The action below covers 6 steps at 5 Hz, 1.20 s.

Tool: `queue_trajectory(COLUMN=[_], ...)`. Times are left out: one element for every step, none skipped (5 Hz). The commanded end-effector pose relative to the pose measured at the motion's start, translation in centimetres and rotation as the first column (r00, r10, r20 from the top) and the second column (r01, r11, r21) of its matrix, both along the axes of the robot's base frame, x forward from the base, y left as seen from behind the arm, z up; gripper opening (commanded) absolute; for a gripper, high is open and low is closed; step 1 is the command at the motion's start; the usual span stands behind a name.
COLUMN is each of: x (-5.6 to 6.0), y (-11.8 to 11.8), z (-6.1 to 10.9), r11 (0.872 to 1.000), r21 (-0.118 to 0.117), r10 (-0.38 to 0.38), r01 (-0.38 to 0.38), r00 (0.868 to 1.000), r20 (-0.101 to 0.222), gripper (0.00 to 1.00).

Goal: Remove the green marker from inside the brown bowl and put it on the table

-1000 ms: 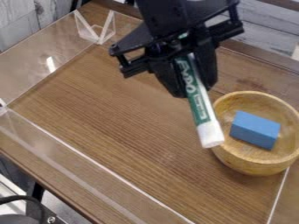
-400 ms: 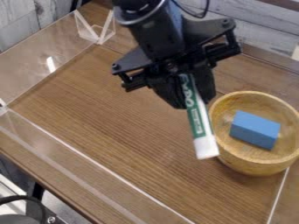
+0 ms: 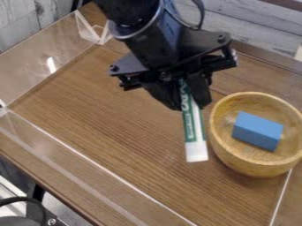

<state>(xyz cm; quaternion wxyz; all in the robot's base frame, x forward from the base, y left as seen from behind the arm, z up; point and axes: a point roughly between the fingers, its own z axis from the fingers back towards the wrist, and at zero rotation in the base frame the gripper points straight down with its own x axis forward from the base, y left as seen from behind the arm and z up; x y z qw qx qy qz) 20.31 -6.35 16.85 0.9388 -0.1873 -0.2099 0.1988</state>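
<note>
The table (image 3: 106,119) is seen as a brown wood-grain top bordered by low clear walls (image 3: 30,132). Above its middle, the black robot arm (image 3: 136,22) is angled down toward the right, and its gripper (image 3: 185,88) is clamped on the upper end of the green marker (image 3: 192,125), the fingers being pressed against its sides. The marker is held steeply tilted, its white lower end hanging over the bare wood just left of the brown bowl (image 3: 236,157); whether that end touches the tabletop cannot be told. A blue block (image 3: 257,131) is seen lying inside the bowl.
</note>
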Motion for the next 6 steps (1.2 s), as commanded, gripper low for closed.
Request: queue_trajectory(x=[0.4,0.6,0.7,0.8,1.0,1.1], y=[0.7,1.1,1.3,1.5,1.7,2.0], z=[0.7,0.4,0.1,-0.3,-0.5,-0.6], r11=[0.998,0.994,0.991,0.989,0.988,0.986], r21=[0.047,0.076,0.101,0.114,0.126,0.14], r10=[-0.046,-0.083,-0.104,-0.106,-0.107,-0.109], r01=[0.043,0.076,0.092,0.09,0.088,0.087], r00=[0.997,0.991,0.987,0.984,0.982,0.981], r20=[0.07,0.102,0.125,0.144,0.156,0.162], gripper=[0.0,0.0,0.0,0.0,0.0,0.0])
